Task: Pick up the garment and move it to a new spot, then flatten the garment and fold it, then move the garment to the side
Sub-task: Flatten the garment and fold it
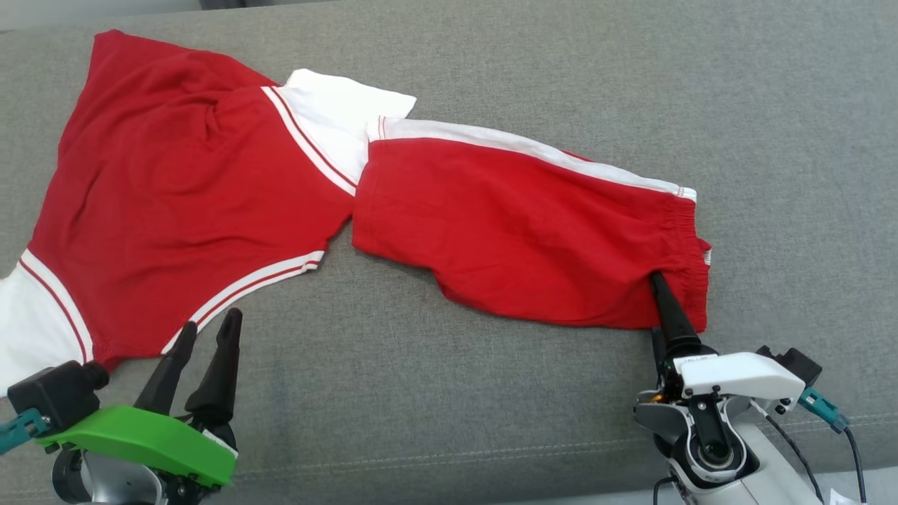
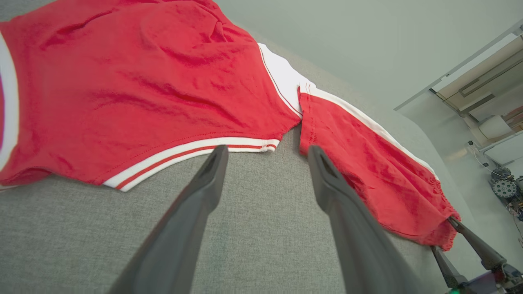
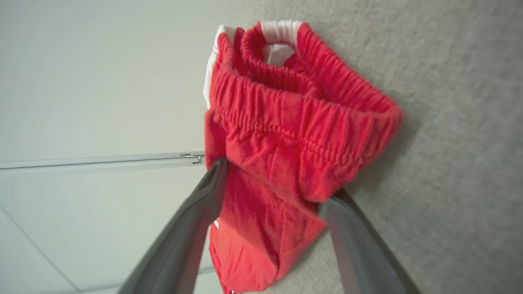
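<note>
At five o'clock in the head view, right gripper (image 3: 278, 181) spread wide and gripping nothing, one dark finger over and one under the near waistband corner of the red shorts with white side stripe (image 1: 519, 231); at seven, left gripper (image 1: 210, 321) equally wide and empty, just short of the striped hem of the red-and-white shirt (image 1: 175, 189). Shorts flat on the grey woven cushion (image 1: 456, 393), long axis running four to ten o'clock, leg end touching the shirt's sleeve. Bare cushion toward three and six o'clock for the carry.
</note>
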